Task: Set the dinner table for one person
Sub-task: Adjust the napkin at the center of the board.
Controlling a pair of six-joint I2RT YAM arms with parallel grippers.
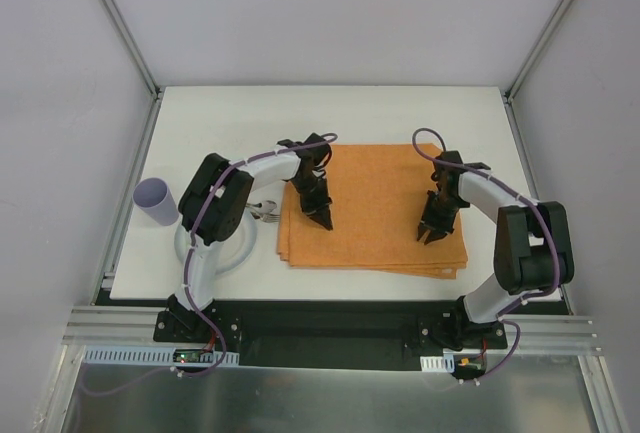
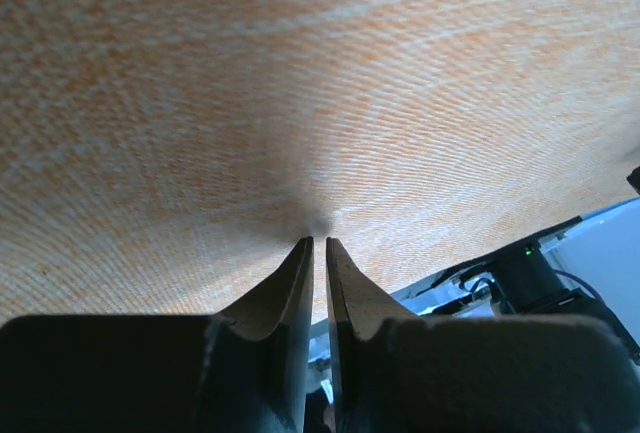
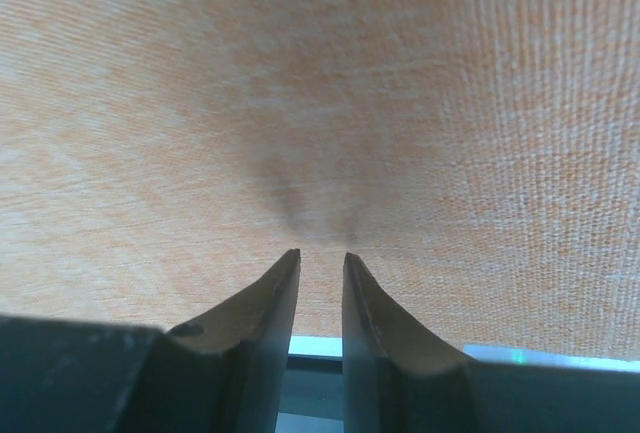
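left claw [image 2: 318,241] and right claw [image 3: 321,253] down on the orange placemat [image 1: 375,203]

nearest us, the white bench [image 1: 250,118] begins just beyond the black rail where both arms are bolted. it runs under everything else, out to the far walls. on its near left lies a white plate [image 1: 238,251], partly hidden by the left arm. silver cutlery [image 1: 265,213] sits at its far rim: a spoon and a fork. a lilac cup [image 1: 154,201] stands just left of the plate. the orange placemat lies folded in the middle of the bench, its layers fanned at the near right corner. the left claw is on the mat's left part, its jaws almost together, with the cloth gathered to a point and nipped at their tips. the right claw is on the right part, its jaws narrow with a slit between. the weave creases at their tips, but we cannot tell whether it grips.
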